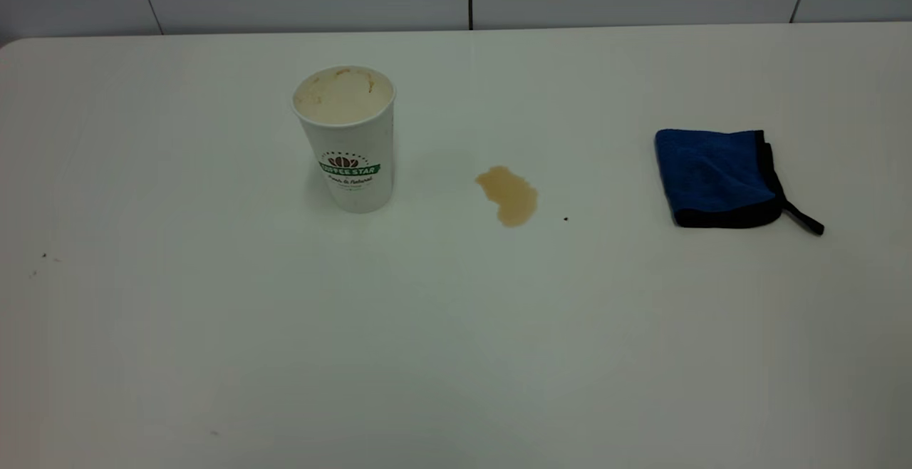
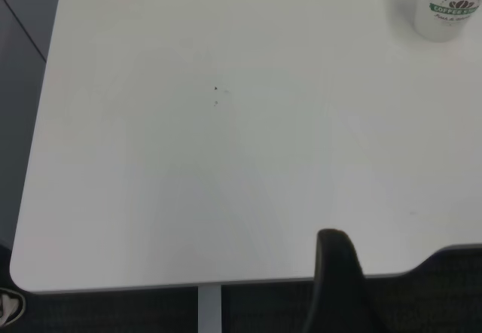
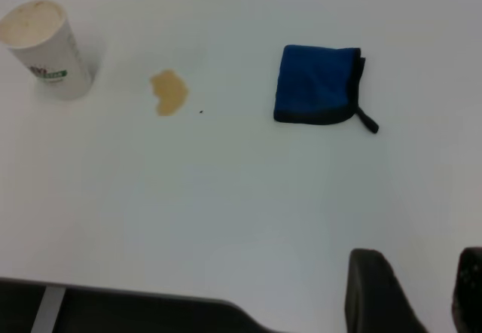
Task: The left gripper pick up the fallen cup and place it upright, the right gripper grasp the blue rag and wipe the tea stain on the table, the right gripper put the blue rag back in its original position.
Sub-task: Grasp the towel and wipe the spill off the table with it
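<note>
While the white paper cup (image 1: 346, 137) stands upright, the brown tea stain (image 1: 509, 195) sits between it and the folded blue rag (image 1: 716, 177). The right gripper (image 3: 435, 291) is spread apart; so is the left gripper (image 2: 337, 273).

You have a white paper cup (image 1: 347, 137) with a green banner logo, a brown bean emblem above it and tan staining inside, on a plain white table (image 1: 456, 326). The tea stain (image 1: 509, 195) is a light tan-brown blotch with one tiny dark speck (image 1: 566, 219) beside it. The rag (image 1: 716, 177), far out ahead of the right gripper's black fingers (image 3: 376, 299), is deep blue with black edging and a black loop.
</note>
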